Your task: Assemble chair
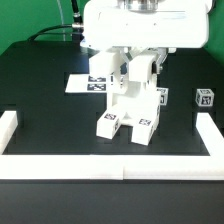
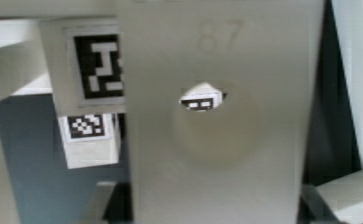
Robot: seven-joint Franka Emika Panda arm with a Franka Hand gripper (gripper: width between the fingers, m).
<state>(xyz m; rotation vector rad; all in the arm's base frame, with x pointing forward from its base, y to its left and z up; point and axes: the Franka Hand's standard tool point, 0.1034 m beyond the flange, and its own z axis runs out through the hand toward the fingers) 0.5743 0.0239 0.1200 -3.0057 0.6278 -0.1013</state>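
The partly built white chair (image 1: 128, 108) stands upright in the middle of the black table, with tags on its two lower ends and its side. My gripper (image 1: 141, 62) is right above it, its fingers on either side of the chair's tall upright piece (image 1: 141, 78). In the wrist view this flat white piece (image 2: 213, 150), with a small hole (image 2: 203, 97) in it, fills the gap between the dark fingers (image 2: 117, 200), so my gripper (image 2: 217, 208) looks shut on it. A tagged white bar (image 2: 93, 70) of the chair lies behind it.
A small loose tagged white block (image 1: 204, 98) sits at the exterior view's right. The marker board (image 1: 84, 83) lies flat behind the chair on the left. A low white border wall (image 1: 110, 165) runs along the front and up both sides.
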